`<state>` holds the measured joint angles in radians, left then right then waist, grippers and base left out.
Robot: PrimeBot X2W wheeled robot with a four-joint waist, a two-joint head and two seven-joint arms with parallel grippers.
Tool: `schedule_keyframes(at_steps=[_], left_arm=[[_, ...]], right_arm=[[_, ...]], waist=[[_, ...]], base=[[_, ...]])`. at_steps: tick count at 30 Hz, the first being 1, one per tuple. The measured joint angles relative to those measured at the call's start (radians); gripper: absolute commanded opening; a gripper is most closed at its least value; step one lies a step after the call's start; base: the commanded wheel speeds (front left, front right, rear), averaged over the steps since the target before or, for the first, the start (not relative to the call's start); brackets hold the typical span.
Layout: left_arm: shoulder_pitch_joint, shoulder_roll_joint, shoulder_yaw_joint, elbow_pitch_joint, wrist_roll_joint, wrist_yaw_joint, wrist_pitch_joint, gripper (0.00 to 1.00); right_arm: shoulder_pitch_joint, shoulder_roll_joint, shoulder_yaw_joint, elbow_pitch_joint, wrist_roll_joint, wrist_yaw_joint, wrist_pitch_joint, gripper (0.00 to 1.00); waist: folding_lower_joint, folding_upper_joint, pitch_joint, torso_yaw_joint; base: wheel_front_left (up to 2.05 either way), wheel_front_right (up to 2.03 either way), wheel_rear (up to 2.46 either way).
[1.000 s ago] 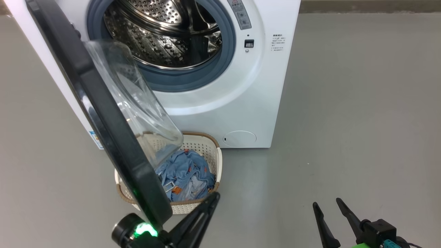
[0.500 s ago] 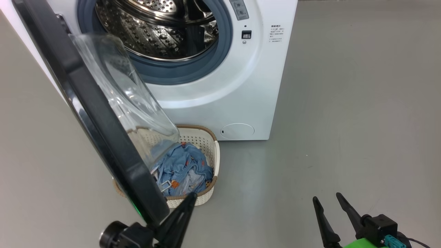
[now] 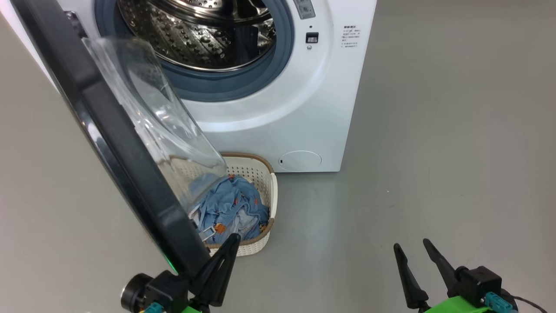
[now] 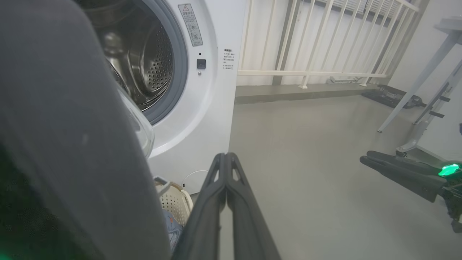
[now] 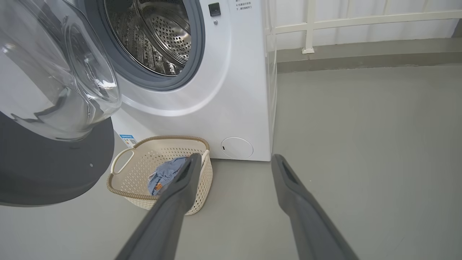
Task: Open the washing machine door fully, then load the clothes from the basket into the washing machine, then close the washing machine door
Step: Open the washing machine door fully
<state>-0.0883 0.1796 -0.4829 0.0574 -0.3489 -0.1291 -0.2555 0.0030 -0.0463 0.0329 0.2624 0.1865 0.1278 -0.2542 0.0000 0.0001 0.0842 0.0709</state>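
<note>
the left pincer (image 3: 232, 242) is closed on nothing, its fingers pressed flat together just beside the lower edge of the washing machine door (image 3: 121, 143). the right pincer (image 3: 410, 243) hangs spread apart and empty over the floor (image 3: 434, 152). the door, a glossy black rim around a bulging clear bowl, stands swung out partway and overhangs the basket (image 3: 260, 248), so opening looks unfinished. the clothes (image 3: 230, 206), a crumpled blue bundle, lie in the basket before the washing machine (image 3: 304, 108). loading and closing are not yet done.
</note>
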Motion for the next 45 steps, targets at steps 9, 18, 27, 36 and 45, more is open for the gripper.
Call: schedule_keyframes(at_steps=[9, 18, 27, 36, 45], left_arm=[[-0.017, -0.003, 0.003, -0.004, -0.019, 0.000, 0.000, 0.00], [-0.017, -0.009, 0.010, 0.001, -0.029, 0.000, 0.000, 0.00], [-0.014, -0.032, 0.059, 0.036, -0.035, 0.000, 0.000, 0.00], [-0.007, -0.051, 0.078, 0.049, -0.028, 0.000, 0.000, 0.00], [0.010, -0.061, 0.092, 0.076, -0.023, 0.006, 0.000, 0.00]], right_arm=[[-0.005, 0.000, 0.000, 0.001, 0.000, 0.000, 0.000, 1.00], [-0.005, 0.000, 0.005, 0.010, 0.001, 0.000, 0.000, 1.00], [-0.005, 0.000, 0.007, 0.023, 0.006, 0.000, 0.000, 1.00], [-0.004, 0.000, 0.012, 0.034, 0.011, 0.000, 0.000, 1.00], [-0.004, 0.000, 0.016, 0.041, 0.019, 0.000, 0.000, 1.00]], waist=[[0.0000, 0.0000, 0.010, 0.009], [0.0000, 0.0000, 0.007, 0.024], [0.0000, 0.0000, -0.001, 0.031], [0.0000, 0.0000, -0.023, 0.045], [0.0000, 0.0000, -0.038, 0.059]], base=[[0.00, 0.00, 0.00], [0.00, 0.00, 0.00], [0.00, 0.00, 0.00], [0.00, 0.00, 0.00], [0.00, 0.00, 0.00]])
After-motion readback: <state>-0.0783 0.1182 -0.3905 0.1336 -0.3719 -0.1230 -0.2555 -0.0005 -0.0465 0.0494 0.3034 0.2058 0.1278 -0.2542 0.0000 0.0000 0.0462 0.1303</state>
